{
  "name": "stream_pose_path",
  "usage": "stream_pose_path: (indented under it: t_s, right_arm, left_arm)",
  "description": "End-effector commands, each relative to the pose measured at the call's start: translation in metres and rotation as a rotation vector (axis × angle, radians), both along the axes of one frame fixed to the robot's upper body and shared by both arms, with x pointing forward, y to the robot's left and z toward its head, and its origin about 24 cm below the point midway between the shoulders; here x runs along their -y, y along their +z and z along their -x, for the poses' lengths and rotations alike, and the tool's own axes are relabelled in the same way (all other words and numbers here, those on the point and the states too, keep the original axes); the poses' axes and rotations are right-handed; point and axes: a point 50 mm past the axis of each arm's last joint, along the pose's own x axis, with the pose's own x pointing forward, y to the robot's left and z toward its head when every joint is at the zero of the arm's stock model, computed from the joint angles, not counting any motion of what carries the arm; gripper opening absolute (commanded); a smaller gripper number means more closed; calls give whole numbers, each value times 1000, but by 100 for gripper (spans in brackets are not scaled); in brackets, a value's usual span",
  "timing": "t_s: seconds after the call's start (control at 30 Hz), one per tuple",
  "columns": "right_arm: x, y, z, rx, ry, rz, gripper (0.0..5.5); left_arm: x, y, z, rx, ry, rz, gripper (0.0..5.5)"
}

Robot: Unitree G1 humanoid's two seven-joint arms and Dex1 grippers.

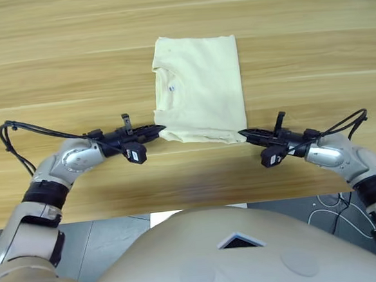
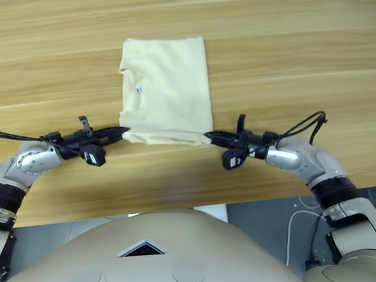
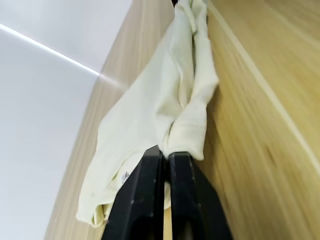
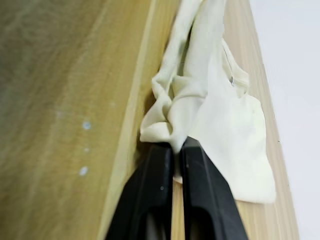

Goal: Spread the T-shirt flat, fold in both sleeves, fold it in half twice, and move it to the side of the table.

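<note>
A pale yellow T-shirt lies folded into a narrow rectangle on the wooden table, collar to the left. My left gripper is shut on the shirt's near left corner. My right gripper is shut on the near right corner. Both near corners are lifted slightly off the wood. In the left wrist view the black fingers pinch bunched cloth. The right wrist view shows its fingers clamped on a gathered fold.
The wooden table stretches wide on both sides of the shirt and beyond it. Its near edge runs just behind my forearms. Black cables loop off both wrists over the table.
</note>
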Motion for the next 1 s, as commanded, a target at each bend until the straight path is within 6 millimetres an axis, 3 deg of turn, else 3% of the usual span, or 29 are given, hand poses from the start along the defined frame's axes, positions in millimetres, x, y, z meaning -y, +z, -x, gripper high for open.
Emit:
stream_pose_path:
  t_s: [0.03,0.17,0.4,0.5,0.8,1.0]
  right_arm:
    - [14,6,20,-66,-27,17,7]
    - [12,23,32,-71,-52,-85,7]
    - [2,37,10,58,-115,-176,7]
    - [3,42,-10,132,-191,-204,7]
    - [-1,55,-71,338,-387,-251,7]
    - [-3,51,-106,385,-478,-222,7]
  left_arm:
    - [-3,-13,33,-99,-40,-80,0]
    - [-2,-4,49,-77,33,-23,0]
    - [7,18,11,146,238,87,0]
    - [15,22,-3,205,295,130,0]
    - [36,35,-73,358,423,206,0]
    - [43,26,-112,389,501,149,0]
